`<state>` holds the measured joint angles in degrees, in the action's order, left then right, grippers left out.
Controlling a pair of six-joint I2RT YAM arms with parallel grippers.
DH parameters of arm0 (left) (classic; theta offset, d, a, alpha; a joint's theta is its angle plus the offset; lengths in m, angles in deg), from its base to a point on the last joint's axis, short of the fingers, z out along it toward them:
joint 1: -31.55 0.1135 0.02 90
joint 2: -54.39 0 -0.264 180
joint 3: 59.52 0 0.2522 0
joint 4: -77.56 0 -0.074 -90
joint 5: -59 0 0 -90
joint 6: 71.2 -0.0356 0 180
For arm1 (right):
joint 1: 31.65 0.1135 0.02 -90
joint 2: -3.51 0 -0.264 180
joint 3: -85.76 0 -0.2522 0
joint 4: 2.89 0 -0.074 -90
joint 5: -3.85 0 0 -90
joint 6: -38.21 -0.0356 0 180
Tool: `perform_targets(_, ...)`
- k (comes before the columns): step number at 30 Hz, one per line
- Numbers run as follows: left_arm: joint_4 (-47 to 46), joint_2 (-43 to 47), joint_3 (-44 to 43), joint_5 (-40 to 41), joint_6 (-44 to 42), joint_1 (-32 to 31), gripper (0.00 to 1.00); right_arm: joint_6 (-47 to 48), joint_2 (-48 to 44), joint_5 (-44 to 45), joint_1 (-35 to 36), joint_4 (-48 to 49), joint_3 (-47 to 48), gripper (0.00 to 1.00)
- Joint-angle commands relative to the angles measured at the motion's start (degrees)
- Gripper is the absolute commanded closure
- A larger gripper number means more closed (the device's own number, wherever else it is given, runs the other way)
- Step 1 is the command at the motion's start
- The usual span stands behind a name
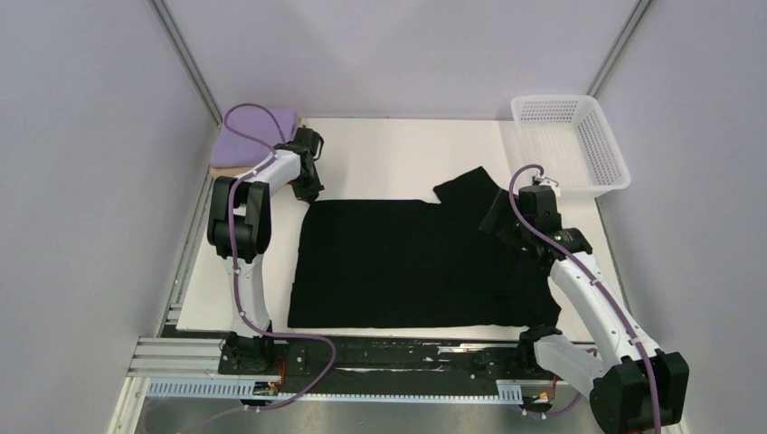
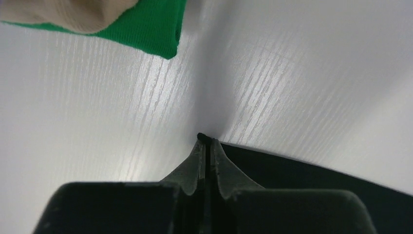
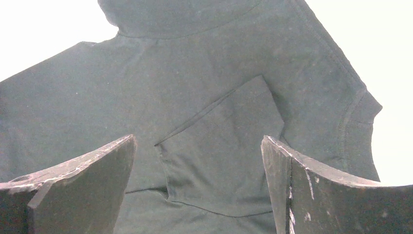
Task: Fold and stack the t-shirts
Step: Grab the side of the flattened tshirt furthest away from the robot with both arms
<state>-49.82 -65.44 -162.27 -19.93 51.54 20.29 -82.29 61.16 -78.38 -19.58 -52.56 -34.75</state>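
Observation:
The large black t-shirt (image 1: 398, 262) lies spread on the white table, one sleeve sticking out at its far right. My left gripper (image 1: 309, 192) is at the shirt's far left corner. In the left wrist view it (image 2: 205, 141) is shut on that corner, a bit of black cloth (image 2: 311, 175) pinched at the tips. My right gripper (image 1: 503, 226) hovers open over the shirt's right part. In the right wrist view it (image 3: 197, 139) is wide open above folded black cloth (image 3: 204, 73). Folded lavender (image 1: 258, 136) and tan (image 1: 222, 169) shirts are stacked at the far left; green (image 2: 151, 27) shows beneath.
A white mesh basket (image 1: 608, 145) stands at the far right corner of the table (image 1: 389, 154). Grey walls close in both sides and the back. The arm bases sit on a rail at the near edge.

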Motion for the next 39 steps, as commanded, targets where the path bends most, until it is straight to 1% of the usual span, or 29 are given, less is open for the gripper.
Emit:
perform_targets(1, 4.57, -3.73, 0.21, -1.79, 0.04, -0.5, 1.0, 0.91, 0.31, 2.14, -0.11, 4.57, -0.19, 0.0)
perform_targets(4, 4.7, -3.42, -0.47, -2.85, -0.64, -0.51, 1.0, 1.61, 5.39, 1.49, -0.14, 7.39, 2.72, 0.0)
perform_targets(7, 3.71, -2.02, 0.1, -3.61, -1.31, -0.51, 1.0, 1.84, 14.37, 2.28, -0.13, 9.25, 9.32, 0.0)
perform_targets(10, 2.89, 0.09, 0.71, -4.32, -1.77, -0.51, 1.0, 2.14, 26.38, 3.25, -0.06, 9.11, 19.02, 0.01)
perform_targets(11, 2.52, 0.55, 0.94, -4.61, -2.03, -0.51, 1.0, 1.79, 32.5, 3.81, -0.06, 8.07, 22.97, 0.02)
perform_targets(15, 2.2, 2.1, 1.3, -4.87, -2.42, -0.51, 1.0, 0.71, 49.79, 7.23, -0.3, 3.94, 39.81, 0.05)
perform_targets(17, 2.23, 2.67, 1.5, -4.94, -2.64, -0.55, 1.0, 0.69, 57.16, 7.37, -0.69, 2.48, 48.05, 0.1)
perform_targets(20, 2.27, 3.45, 1.99, -5.01, -3.51, -0.64, 1.0, 1.52, 66.04, 8.83, -1.27, 1.67, 56.62, 0.16)
perform_targets(22, 2.28, 3.77, 2.56, -4.82, -3.76, -0.67, 1.0, 1.83, 70.41, 8.99, -1.66, 1.29, 61.58, 0.21)
perform_targets(25, 2.13, 4.05, 2.88, -5.33, -4.14, -0.69, 1.0, 2.79, 75.25, 9.51, -2.03, 1.27, 67.11, 0.32)
perform_targets(26, 2.07, 4.11, 2.97, -5.39, -4.33, -0.73, 1.0, 3.42, 76.34, 9.61, -2.05, 1.27, 68.1, 0.35)
perform_targets(29, 1.86, 4.4, 3.22, -5.31, -4.56, -0.77, 1.0, 4.38, 77.61, 10.37, -2.01, 0.74, 67.88, 0.42)
perform_targets(32, 1.87, 4.55, 3.25, -5.39, -4.69, -0.77, 1.0, 3.96, 75.8, 11.82, -1.99, 0.65, 63.95, 0.43)
perform_targets(37, 2.06, 4.86, 3.14, -5.56, -4.82, -0.86, 1.0, 4.82, 74.22, 11.87, -1.92, 0.57, 59.36, 0.44)
perform_targets(39, 2.22, 4.93, 3.12, -5.32, -4.72, -0.86, 1.0, 4.79, 73.51, 12.17, -1.93, 0.51, 57.78, 0.46)
